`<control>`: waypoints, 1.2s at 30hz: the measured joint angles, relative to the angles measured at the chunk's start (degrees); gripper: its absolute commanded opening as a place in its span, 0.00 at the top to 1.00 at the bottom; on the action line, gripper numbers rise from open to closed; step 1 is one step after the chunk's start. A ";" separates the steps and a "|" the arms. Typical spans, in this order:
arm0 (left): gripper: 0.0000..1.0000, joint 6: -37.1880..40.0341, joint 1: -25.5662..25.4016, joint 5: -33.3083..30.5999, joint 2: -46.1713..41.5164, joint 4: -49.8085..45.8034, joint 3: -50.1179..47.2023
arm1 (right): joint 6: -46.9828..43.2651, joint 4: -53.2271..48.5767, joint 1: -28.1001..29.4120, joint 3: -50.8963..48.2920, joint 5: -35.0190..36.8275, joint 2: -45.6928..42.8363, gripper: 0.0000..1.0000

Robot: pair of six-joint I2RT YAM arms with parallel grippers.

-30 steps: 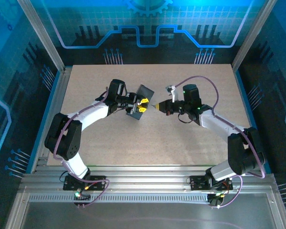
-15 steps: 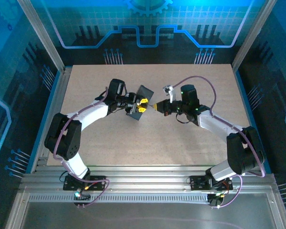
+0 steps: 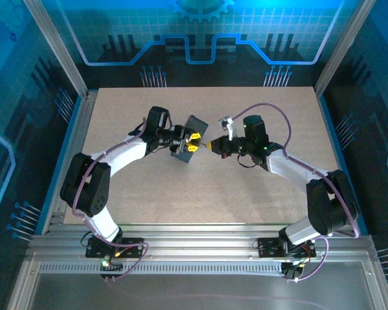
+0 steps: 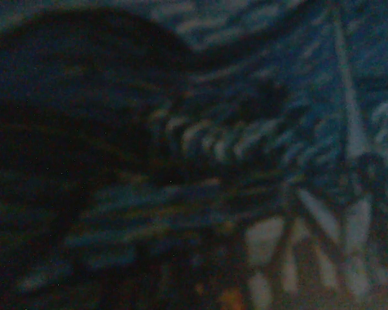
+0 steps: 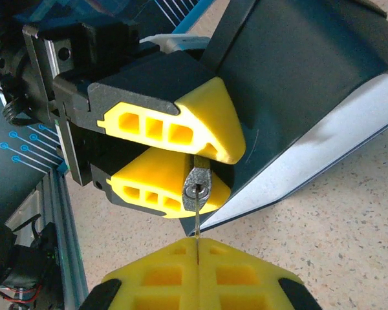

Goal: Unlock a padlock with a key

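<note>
The padlock (image 5: 198, 186), tiny and dark grey, sits pinched between the yellow fingers (image 5: 174, 126) of my left gripper (image 5: 225, 169), its keyhole face turned toward the right wrist camera. My right gripper (image 5: 198, 242) is shut on the key (image 5: 198, 223), a thin silver blade running straight from its closed yellow tips into the padlock's keyhole. In the top view my left gripper (image 3: 193, 142) and my right gripper (image 3: 211, 146) meet tip to tip over the middle of the table. The shackle is hidden between the left fingers.
A dark blue box (image 5: 304, 84) with a white side stands tilted right behind my left gripper; the same box (image 3: 195, 125) shows in the top view, and its swirl pattern (image 4: 213, 139) blurs dark in the left wrist view. Speckled tabletop (image 3: 200, 194) lies around it, with metal frame rails (image 3: 71, 129) at the sides.
My right gripper has moved left, closing the gap to my left gripper, so the key tip now reaches the padlock. The left arm has held still.
</note>
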 measured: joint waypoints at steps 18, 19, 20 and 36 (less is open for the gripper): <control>1.00 0.74 0.37 -0.22 0.00 -1.20 0.61 | 0.94 1.20 0.33 0.00 -0.68 1.29 1.00; 1.00 1.18 0.39 -0.28 0.00 -1.92 0.81 | 1.18 1.42 0.33 0.00 -0.85 1.44 1.00; 1.00 1.53 0.44 -0.37 0.00 -2.45 0.96 | 1.40 1.60 0.33 0.00 -0.96 1.55 1.00; 1.00 4.46 0.57 -1.22 0.00 -6.60 2.34 | 2.84 3.87 0.87 0.00 -2.60 2.47 1.00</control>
